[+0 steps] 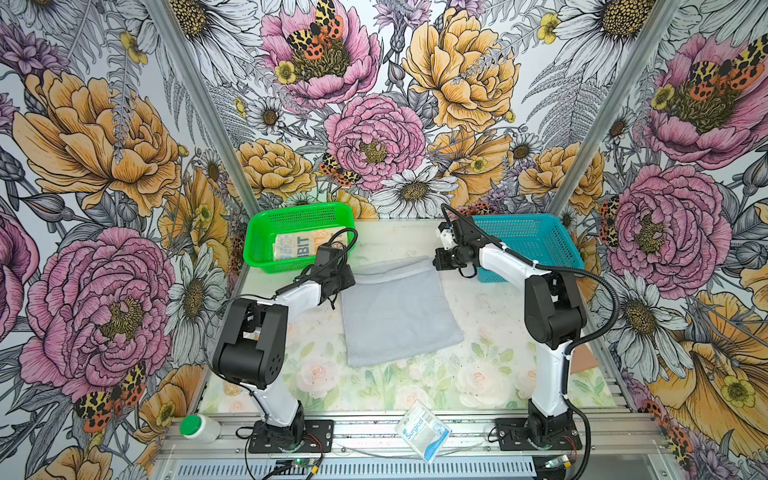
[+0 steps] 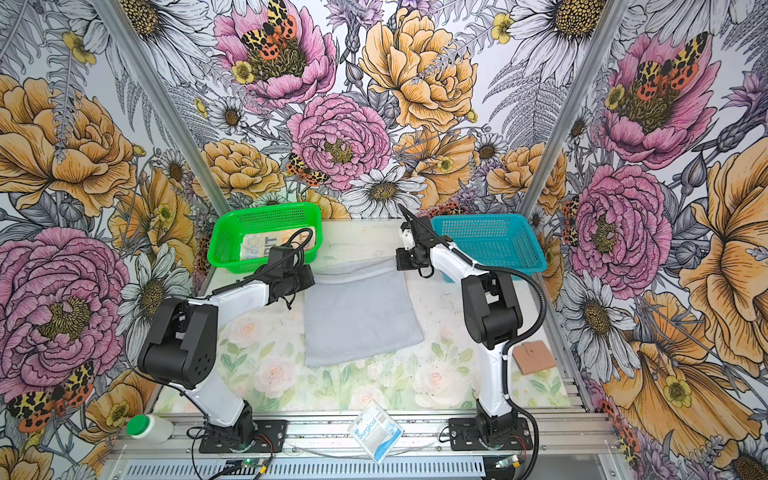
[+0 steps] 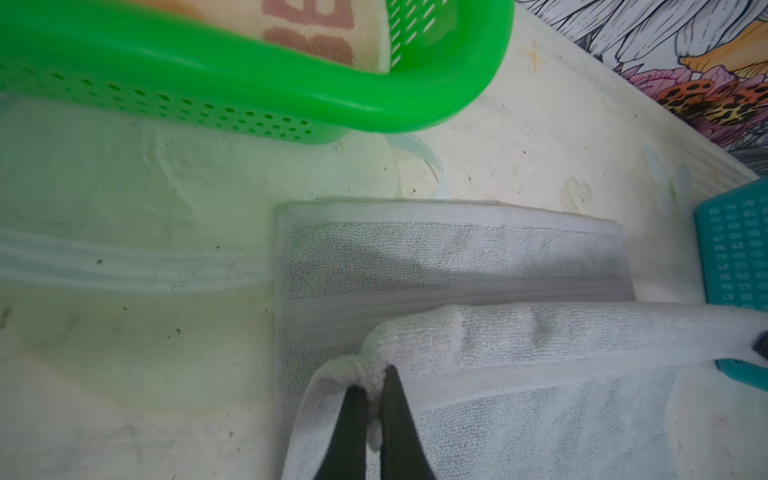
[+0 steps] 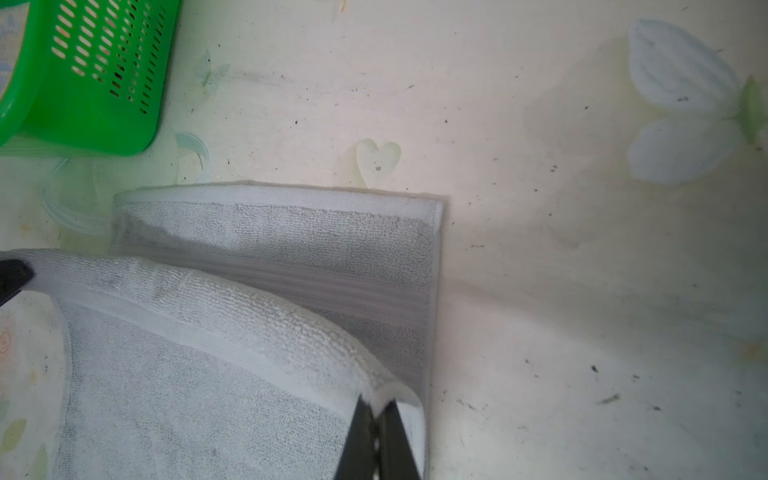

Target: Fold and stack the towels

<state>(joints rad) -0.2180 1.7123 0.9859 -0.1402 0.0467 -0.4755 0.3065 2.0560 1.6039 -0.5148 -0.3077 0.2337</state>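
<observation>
Two pinch grips: left end effector (image 3: 375, 388) and right end effector (image 4: 377, 409) both clamped tight on raised hem corners of the grey towel (image 1: 399, 316).

- Two towels: grey towel (image 1: 399, 311), lettered towel (image 1: 293, 246).
- Two baskets: green basket (image 1: 299, 216), teal basket (image 1: 536, 237).
- Two robot arms: left arm (image 1: 299, 293), right arm (image 1: 498, 262).
- One Surgical packet (image 1: 422, 430).
- One green-capped bottle (image 1: 199, 428).
- One brown square (image 2: 534, 357).

the pale flower-printed table (image 1: 415, 374) carries a green basket (image 1: 255, 249) at its back left and a teal basket (image 1: 536, 237) at its back right, a grey towel (image 1: 399, 311) spread between and in front of them, a small brown square (image 2: 534, 357) near the right side, and a white-blue packet (image 1: 423, 430) at the front edge.
</observation>
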